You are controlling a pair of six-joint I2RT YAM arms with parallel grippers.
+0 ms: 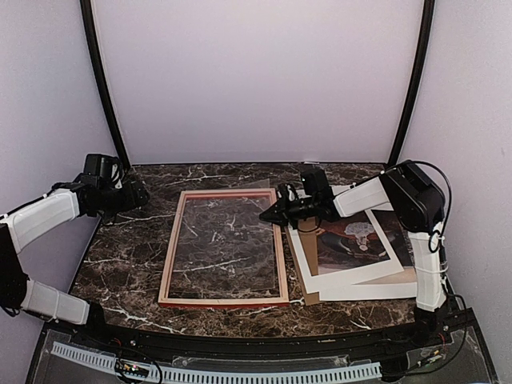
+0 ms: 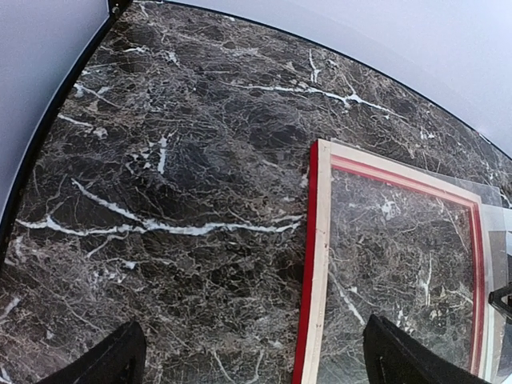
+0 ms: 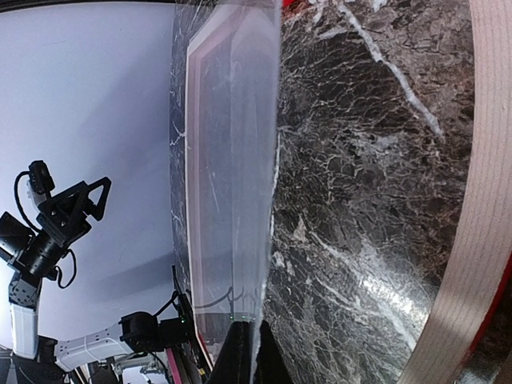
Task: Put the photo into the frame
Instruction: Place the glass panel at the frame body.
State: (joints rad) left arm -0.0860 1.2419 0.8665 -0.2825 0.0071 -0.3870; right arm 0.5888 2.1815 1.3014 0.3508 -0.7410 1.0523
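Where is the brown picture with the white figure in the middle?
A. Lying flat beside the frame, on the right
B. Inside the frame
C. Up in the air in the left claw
A: the photo lies flat to the right of the frame, and the frame's opening shows only the marble table.

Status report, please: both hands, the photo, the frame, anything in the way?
Left hand open, holding nothing, beside frame. Right hand shut on clear sheet, over frame. Photo not in frame yet, lying on brown board at right. Right arm above photo.
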